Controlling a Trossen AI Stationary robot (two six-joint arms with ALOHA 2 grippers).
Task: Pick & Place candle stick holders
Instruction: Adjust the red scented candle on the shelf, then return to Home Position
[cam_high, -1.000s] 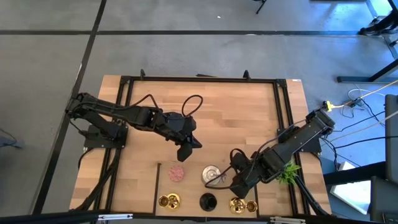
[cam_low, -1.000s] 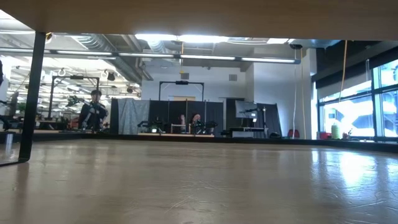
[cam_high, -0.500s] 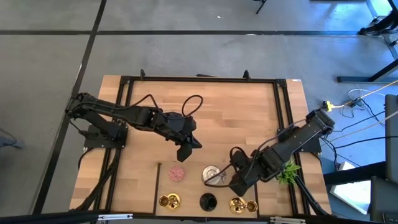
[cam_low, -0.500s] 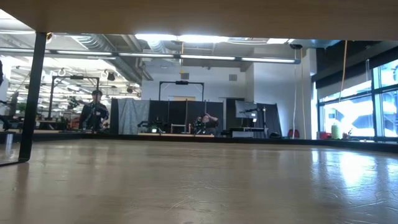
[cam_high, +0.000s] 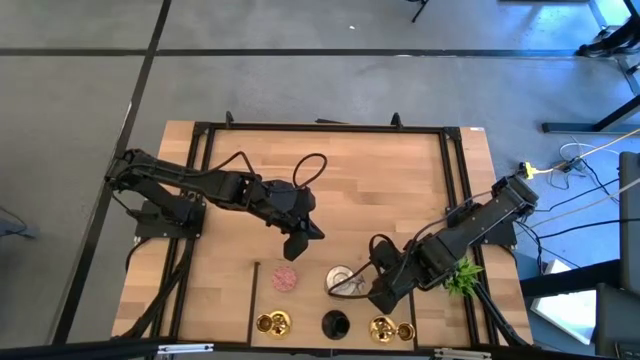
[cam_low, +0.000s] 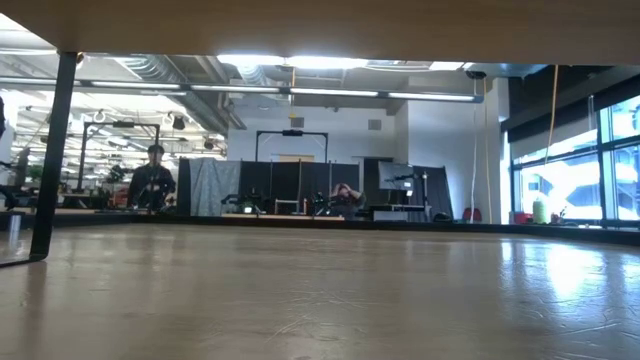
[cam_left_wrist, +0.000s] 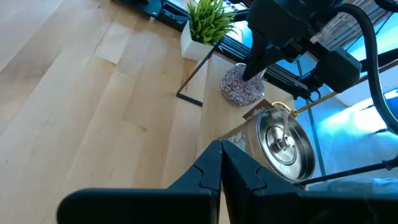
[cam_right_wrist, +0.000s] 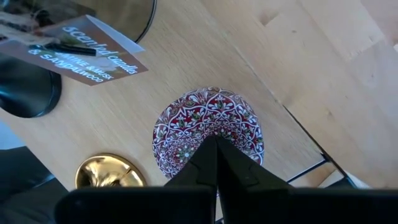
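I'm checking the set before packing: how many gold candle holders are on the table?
2: one gold holder at the table's near edge on the left arm's side, another gold holder toward the right arm's side, partly under the right gripper. More may be hidden beneath that arm.

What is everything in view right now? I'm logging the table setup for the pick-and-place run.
table: one, light wood, black frame rails
pink holder: one, pink-red patterned, beside the silver holder
silver holder: one, shiny, paper label attached
black holder: one, black, at the table edge lowest in the high view
gold holders: two, gold, flanking the black holder
plant: one, green in a white pot, by the right arm
people: two, dark clothes, far back in the room
left gripper: one, dark, shut, over mid-table
right gripper: one, dark, shut, beside the silver holder
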